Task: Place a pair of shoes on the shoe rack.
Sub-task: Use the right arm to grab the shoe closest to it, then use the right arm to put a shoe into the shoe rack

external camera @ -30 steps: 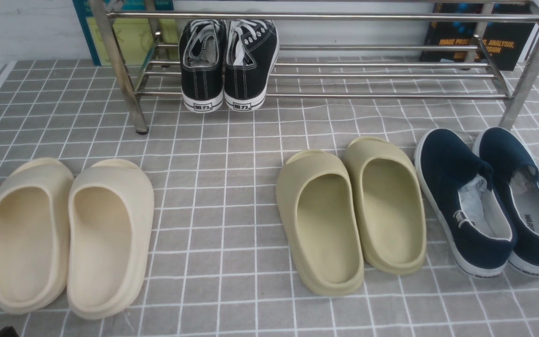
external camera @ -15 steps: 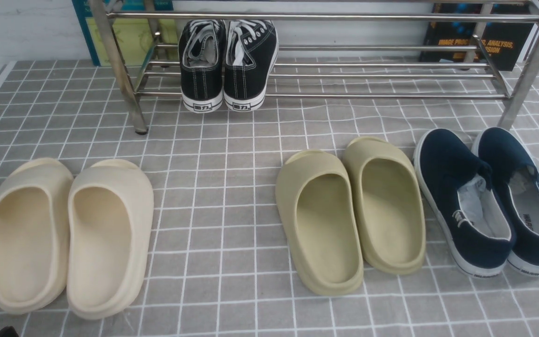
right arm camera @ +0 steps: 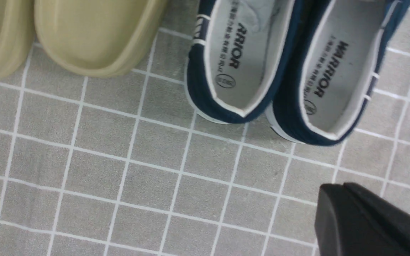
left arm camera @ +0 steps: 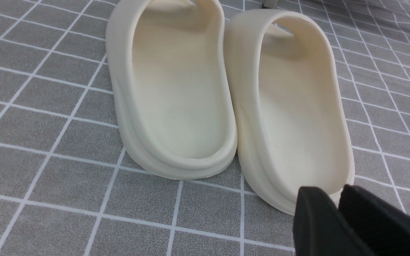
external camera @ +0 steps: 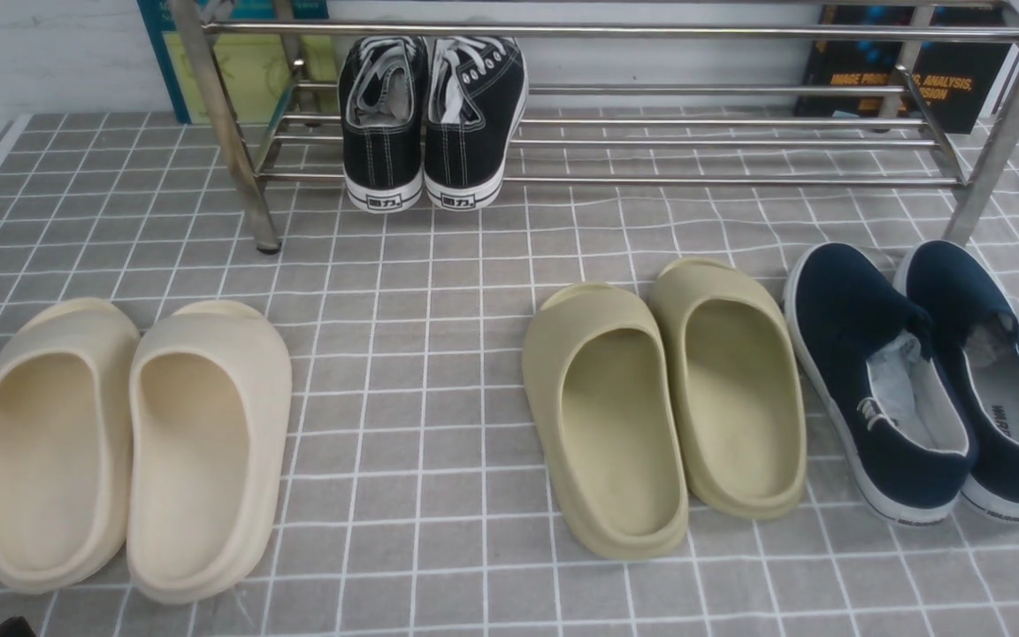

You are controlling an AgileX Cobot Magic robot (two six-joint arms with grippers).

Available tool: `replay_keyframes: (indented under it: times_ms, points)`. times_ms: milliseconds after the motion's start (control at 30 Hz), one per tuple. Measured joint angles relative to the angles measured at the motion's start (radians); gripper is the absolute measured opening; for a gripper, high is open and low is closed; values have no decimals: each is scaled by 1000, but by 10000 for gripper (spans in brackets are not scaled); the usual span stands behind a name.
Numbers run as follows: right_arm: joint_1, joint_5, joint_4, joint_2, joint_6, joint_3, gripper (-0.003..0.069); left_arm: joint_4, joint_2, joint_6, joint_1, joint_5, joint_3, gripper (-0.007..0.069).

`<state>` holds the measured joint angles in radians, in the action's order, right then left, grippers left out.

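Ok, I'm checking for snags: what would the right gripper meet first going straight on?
Probably just the tiled floor, short of the navy sneakers, though depth is unclear.

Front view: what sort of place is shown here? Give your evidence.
Probably a shoe storage area by an entrance: a metal shoe rack, cream slippers and navy slip-ons in pairs on tiled-looking flooring.

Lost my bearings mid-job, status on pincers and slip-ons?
Both pincers empty: left partly open, right shut. Navy slip-on sneakers on floor, not racked. Olive slippers close alongside, rack beyond.
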<state>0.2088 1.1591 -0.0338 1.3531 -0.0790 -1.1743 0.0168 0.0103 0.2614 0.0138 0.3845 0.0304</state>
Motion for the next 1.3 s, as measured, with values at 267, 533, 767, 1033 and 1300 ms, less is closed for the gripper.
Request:
replay_keyframes:
  times_ms: [267, 533, 767, 1033, 1300]
  points:
    - [99, -119, 34, 208, 32, -9, 185, 0, 0, 0, 0, 0, 0, 112]
    - [99, -177, 34, 365, 67, -9, 416, 0, 0, 0, 0, 0, 0, 112]
    - [99, -191, 14, 439, 67, -10, 230, 0, 0, 0, 0, 0, 0, 112]
    - [100, -149, -24, 401, 89, -13, 44, 0, 0, 0, 0, 0, 0, 112]
    - [100, 1, -22, 244, 66, -159, 46, 0, 0, 0, 0, 0, 0, 112]
